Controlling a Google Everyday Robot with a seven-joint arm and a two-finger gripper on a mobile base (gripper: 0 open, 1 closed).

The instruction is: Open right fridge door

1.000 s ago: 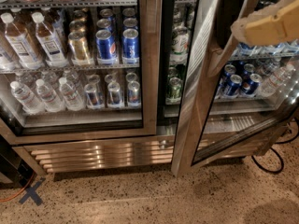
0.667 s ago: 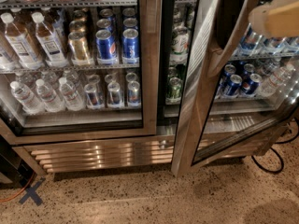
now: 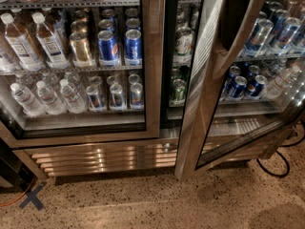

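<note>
The fridge (image 3: 95, 157) is a two-door stainless-steel drinks cooler with wire shelves of cans and bottles and a louvred grille at its base. The right fridge door (image 3: 200, 104), a glass pane in a wide brushed-steel frame, stands swung open towards me, its lower corner out over the floor. Its dark handle (image 3: 233, 37) runs along the inner edge. The left door (image 3: 152, 56) is shut, with cans and water bottles (image 3: 43, 97) behind it. The gripper is out of view.
Blue cans (image 3: 243, 82) and bottles sit on the open right shelves. A black cable (image 3: 281, 163) loops on the speckled floor at the right. An orange cord and a blue tape cross (image 3: 31, 202) mark the floor at lower left.
The tan gripper at the upper right moved rightwards and has left the view. The right door stays open at about the same angle.
</note>
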